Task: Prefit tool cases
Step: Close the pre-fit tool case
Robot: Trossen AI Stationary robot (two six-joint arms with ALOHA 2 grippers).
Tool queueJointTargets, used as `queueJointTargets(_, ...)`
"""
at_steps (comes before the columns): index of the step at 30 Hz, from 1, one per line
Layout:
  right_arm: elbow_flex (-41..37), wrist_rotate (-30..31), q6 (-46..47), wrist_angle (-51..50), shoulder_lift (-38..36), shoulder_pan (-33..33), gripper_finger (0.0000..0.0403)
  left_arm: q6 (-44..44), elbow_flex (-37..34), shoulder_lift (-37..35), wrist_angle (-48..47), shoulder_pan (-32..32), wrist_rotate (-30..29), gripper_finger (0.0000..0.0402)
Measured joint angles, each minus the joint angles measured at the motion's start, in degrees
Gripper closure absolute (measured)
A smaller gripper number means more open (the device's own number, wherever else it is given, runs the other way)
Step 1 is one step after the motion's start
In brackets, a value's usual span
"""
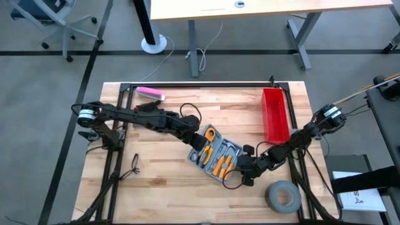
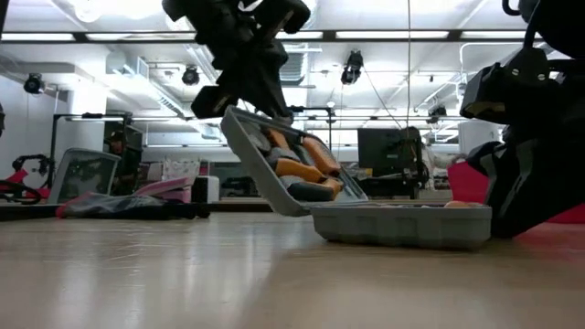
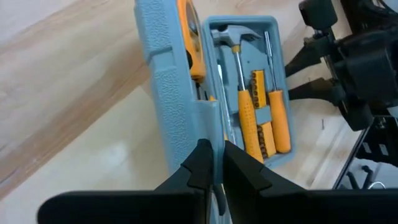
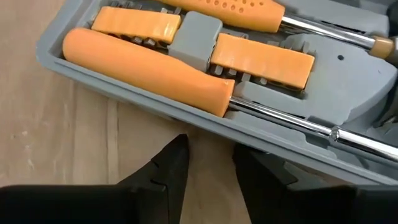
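The grey-blue tool case lies mid-table with orange-handled tools in its slots. Its lower half rests flat on the wood. The other half stands tilted up from the hinge. My left gripper comes from the table's left and is shut on that raised half's free edge. My right gripper comes from the table's right, low at the lower half's side wall. It is open, with bare wood between its fingers. My left gripper pinches the raised half's free long edge at a protruding tab between its two fingers. The fingers slant down from the table's left. That half is tilted up, its hinge side still on the lower half. Of my right gripper I cannot tell whether a fingertip touches the lower half's wall.
A red bin stands at the right, beyond the case. A grey tape roll lies near the front right corner. A pink object lies at the far left, and a small black item on the left part of the wood.
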Motion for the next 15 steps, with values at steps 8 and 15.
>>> queueJointTargets(8,-0.1,0.9,-1.0,-0.5,-1.0,-0.8,0.0292,-1.5,0.2,0.1,1.1,-1.3,-0.5,0.0382)
queueJointTargets(15,0.1,-0.3,-2.7,0.1,-0.8,-2.6,0.0293,-2.4,0.2,0.1,3.2,-2.2,-0.7,0.0381)
